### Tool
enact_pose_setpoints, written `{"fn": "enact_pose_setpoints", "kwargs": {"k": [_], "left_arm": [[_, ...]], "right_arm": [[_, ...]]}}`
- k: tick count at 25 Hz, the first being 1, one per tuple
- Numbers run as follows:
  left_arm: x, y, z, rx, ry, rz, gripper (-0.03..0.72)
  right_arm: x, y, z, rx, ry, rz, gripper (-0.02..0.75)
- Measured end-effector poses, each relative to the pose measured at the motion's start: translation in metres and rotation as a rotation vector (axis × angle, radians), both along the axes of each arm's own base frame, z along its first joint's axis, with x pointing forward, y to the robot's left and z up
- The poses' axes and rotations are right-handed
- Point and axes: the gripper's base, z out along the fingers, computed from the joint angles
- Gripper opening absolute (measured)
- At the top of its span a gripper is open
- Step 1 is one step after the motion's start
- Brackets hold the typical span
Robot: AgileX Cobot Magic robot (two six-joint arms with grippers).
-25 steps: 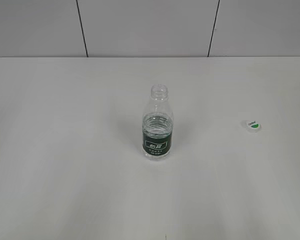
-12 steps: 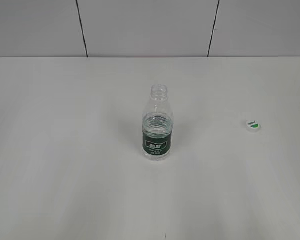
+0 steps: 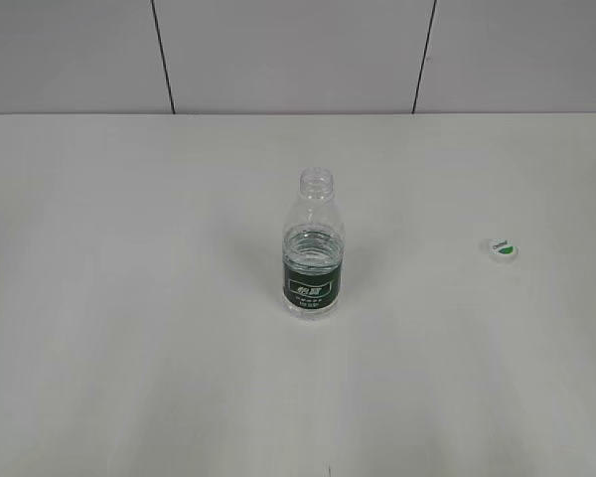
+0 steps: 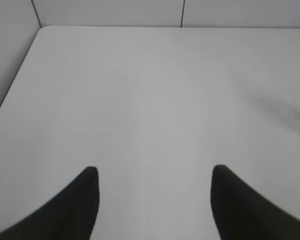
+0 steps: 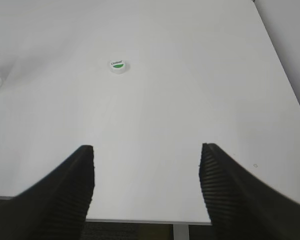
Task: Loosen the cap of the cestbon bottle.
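Evidently the loosening is done: the cap [image 3: 503,247] lies on the counter [image 3: 129,348], well right of the upright cestbon bottle [image 3: 313,248], whose neck is bare and which is about half full of water. Both the left claw [image 4: 152,200] and right claw [image 5: 145,185] are spread, empty, withdrawn; nothing obvious remains.

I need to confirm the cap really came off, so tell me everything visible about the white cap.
The cap is a small round white piece, plastic by its look, with a green half-moon mark and tiny dark print on top. It lies flat, top up, on the bare white table, well to the right of the cestbon bottle, whose threaded neck stands uncapped. Only the table touches it. In the right wrist view it sits ahead and left of the open right gripper.
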Motion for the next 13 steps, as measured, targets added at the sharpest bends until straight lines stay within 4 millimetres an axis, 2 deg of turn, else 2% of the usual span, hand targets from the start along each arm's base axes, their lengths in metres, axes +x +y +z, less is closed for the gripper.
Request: {"fn": "enact_pose_setpoints", "kwargs": {"k": [13], "left_arm": [[0.0000,-0.0013,0.0000,-0.013,0.000,-0.004,0.439]], "right_arm": [[0.0000,0.0000,0.0000,0.000,0.000,0.000,0.506]]}}
